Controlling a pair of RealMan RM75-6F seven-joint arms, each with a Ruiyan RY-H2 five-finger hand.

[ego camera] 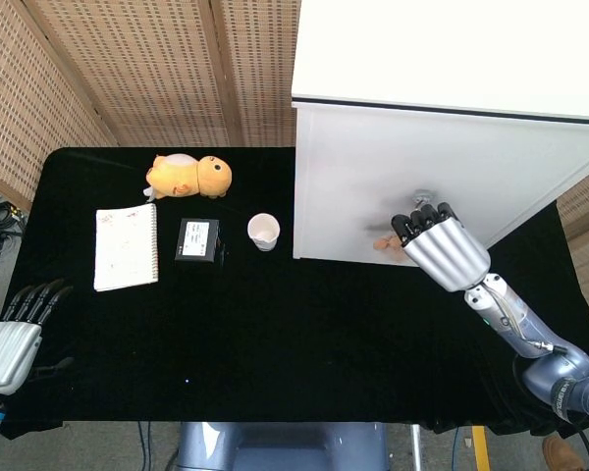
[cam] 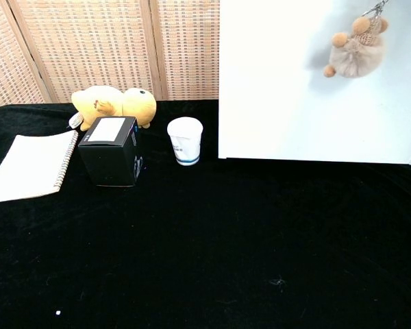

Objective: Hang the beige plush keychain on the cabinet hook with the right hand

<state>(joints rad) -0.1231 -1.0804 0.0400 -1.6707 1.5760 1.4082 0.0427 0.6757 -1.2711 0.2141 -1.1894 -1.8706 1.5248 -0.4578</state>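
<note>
Head view showed the left hand nearest, at about eight o'clock on the table edge, cut off by the frame, fingers straight and slightly apart, holding nothing. The right hand reached in from five o'clock with its back to the camera and its fingertips up against the cabinet front, so whether it gripped anything could not be told; it hid the hook almost wholly, only a small metal glint peeking above the fingers. The beige plush keychain was likewise nearly hidden there, a sliver of it showing beside the hand; the chest view showed it plainly at about one o'clock, hanging against the white cabinet with its metal ring cut off by the top edge, and no hand in sight. The black tablecloth covered the whole table. Farther back, toward ten and eleven o'clock, lay a spiral notebook, a black box and a white paper cup, with a yellow plush toy beyond them. Woven screens closed the room behind.
</note>
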